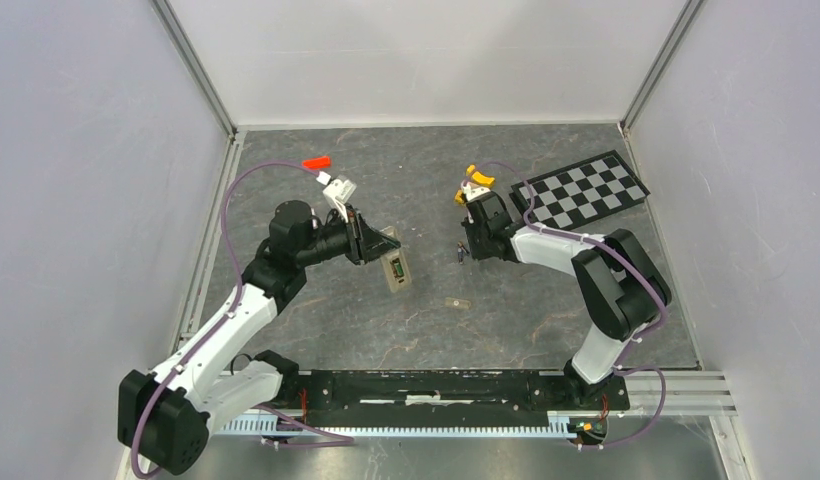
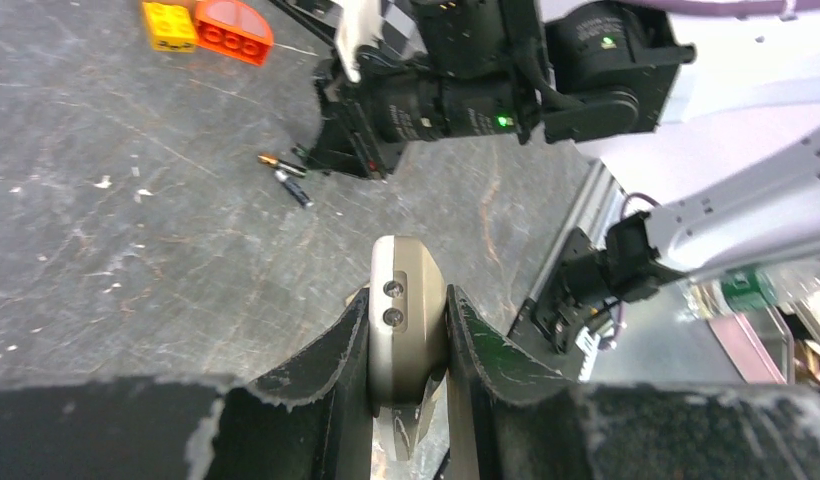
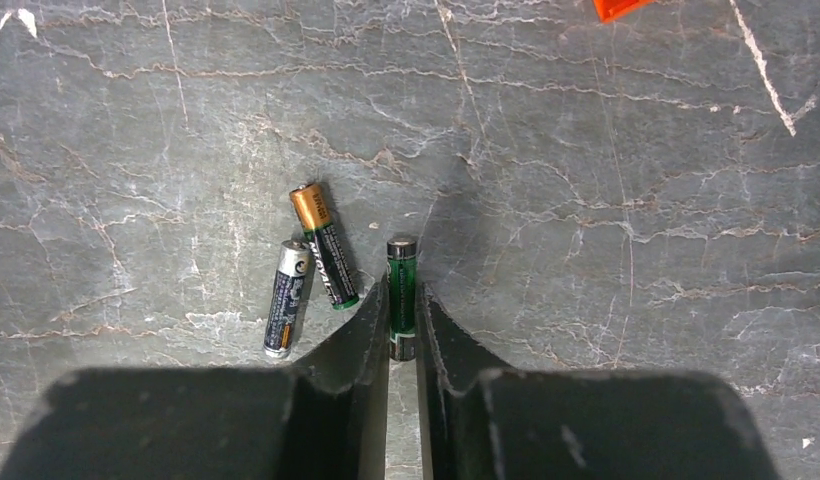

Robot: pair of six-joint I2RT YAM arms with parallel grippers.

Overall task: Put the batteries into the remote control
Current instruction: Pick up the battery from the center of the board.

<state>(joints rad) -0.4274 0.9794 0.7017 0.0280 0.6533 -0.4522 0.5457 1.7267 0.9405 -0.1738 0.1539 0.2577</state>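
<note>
My right gripper [image 3: 403, 295] is closing on a green battery [image 3: 402, 265], likely light and slick, across its barrel; left gripper [image 2: 407, 296] clamps the remote control [image 2: 406, 265].

Even light, soft shadows, foregrnd blur

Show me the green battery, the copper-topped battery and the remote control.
green battery [image 3: 401, 285], right wrist view, middle of its green body.
copper-topped battery [image 3: 326, 250], right wrist view, middle of its dark body.
remote control [image 2: 411, 310], left wrist view, its grey-tan end beside the two screws.
</note>
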